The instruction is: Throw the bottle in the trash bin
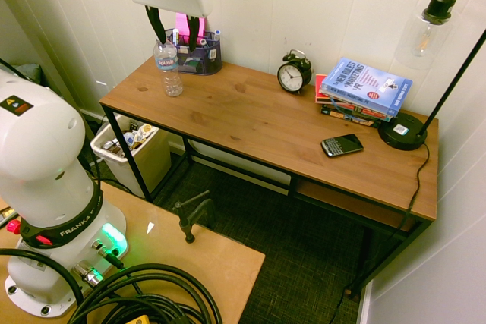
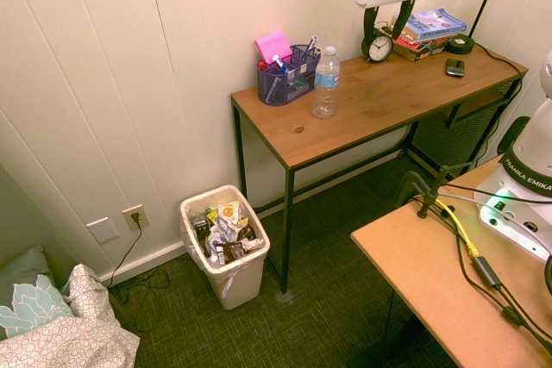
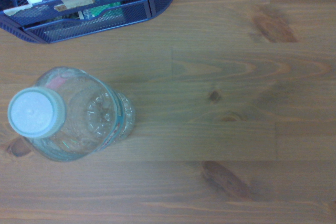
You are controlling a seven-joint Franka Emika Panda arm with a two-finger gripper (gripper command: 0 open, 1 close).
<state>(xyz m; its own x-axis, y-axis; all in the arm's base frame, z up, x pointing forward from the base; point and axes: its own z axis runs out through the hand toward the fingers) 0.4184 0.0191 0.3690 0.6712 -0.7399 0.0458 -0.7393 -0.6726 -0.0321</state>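
**Robot arm poised above a water bottle, before the grasp**

A wooden worktop [image 1: 258,119] stands against a white panelled wall. Near its end, the bottle [image 1: 168,68] stands upright, clear plastic with a white cap, just beside a dark blue mesh organiser [image 1: 199,55] full of pens. The tool [image 1: 174,32] hangs above the worktop, its two dark fingers spread apart and holding nothing; it sits a little to one side of the bottle, toward the clock. Seen from the wrist, the bottle's cap [image 3: 35,112] lies off centre. The trash bin [image 2: 226,247], cream-white and already holding mixed rubbish, stands on the floor beside the worktop's end, below the bottle.

To do this step well, the tool should probably centre over the bottle first, then descend straight and close on the ribbed body below the cap, keeping clear of the organiser. A thin, light bottle may tip or buckle if nudged sideways.
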